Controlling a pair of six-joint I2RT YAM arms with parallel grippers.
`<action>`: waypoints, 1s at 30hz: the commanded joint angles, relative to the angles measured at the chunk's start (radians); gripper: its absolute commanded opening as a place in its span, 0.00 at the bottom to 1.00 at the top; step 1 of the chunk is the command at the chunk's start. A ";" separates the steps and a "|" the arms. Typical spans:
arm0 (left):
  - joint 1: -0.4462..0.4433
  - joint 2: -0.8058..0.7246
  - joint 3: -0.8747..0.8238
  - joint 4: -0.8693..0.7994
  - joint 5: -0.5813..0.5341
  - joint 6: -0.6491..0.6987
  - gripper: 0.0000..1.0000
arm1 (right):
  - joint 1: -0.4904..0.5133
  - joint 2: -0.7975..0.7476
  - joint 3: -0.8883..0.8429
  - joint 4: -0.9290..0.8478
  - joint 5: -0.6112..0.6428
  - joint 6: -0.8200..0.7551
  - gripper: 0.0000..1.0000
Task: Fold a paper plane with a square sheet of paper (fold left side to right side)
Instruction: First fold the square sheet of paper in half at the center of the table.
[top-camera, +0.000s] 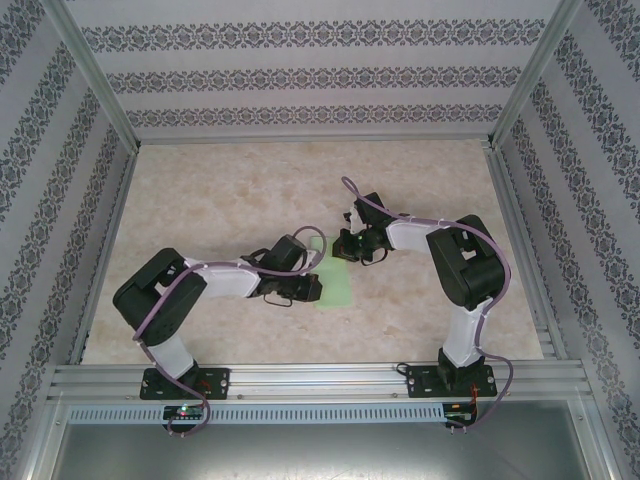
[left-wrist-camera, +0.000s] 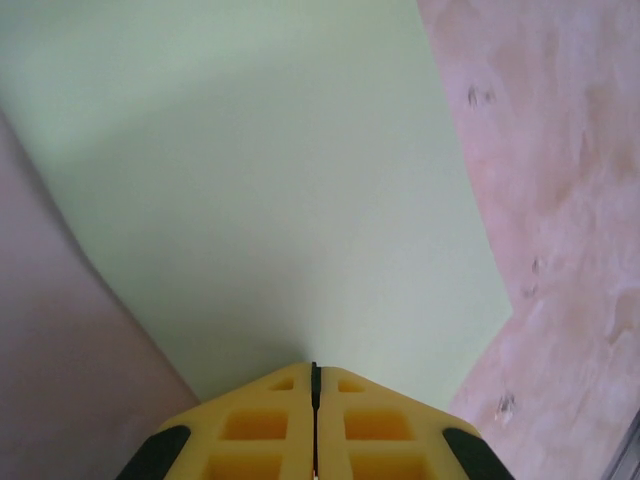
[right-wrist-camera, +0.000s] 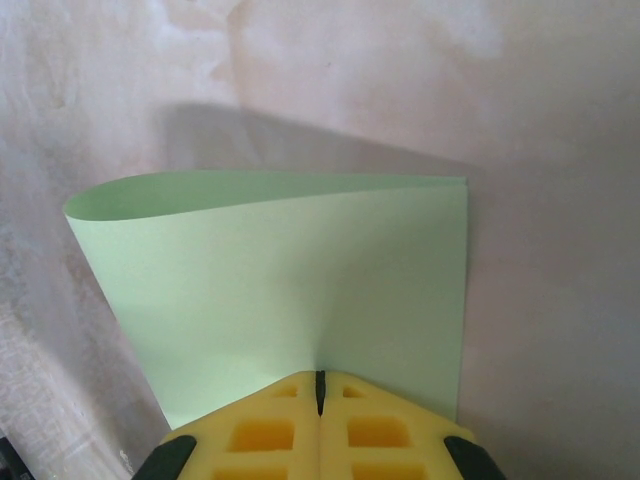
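Both end effectors are pressed together, each pinching the sheet. In the top view the left end effector reaches in from the left and meets the sheet at its left side. The right end effector comes from the right and meets it at its far end. The sheet shows there as a narrow pale green shape between the two, near the middle of the counter.

From the left wrist, the yellow fingers sit flush against each other with a thin dark seam between them. The left end effector grips the near edge of the sheet, which spreads away from the tips as a broad, smooth green surface. Pinkish marbled counter lies on the right, and more of it, in shadow, on the left.

From the right wrist, the right end effector is likewise clamped on the sheet's near edge, its fingers flush together. The sheet is doubled over but not creased. On the left it turns in a soft rounded bend that stands a little open, and on the right it ends in a straight edge with a sharp far corner. It casts a shadow on the counter behind it.
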 joint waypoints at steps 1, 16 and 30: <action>-0.035 -0.034 -0.050 -0.064 0.061 0.044 0.08 | -0.002 0.038 -0.004 -0.079 0.078 -0.023 0.00; 0.039 -0.130 -0.042 0.036 0.109 -0.005 0.09 | -0.001 0.030 0.006 -0.097 0.083 -0.029 0.00; 0.011 0.024 -0.029 0.053 0.136 -0.010 0.08 | 0.004 0.022 0.007 -0.111 0.092 -0.039 0.00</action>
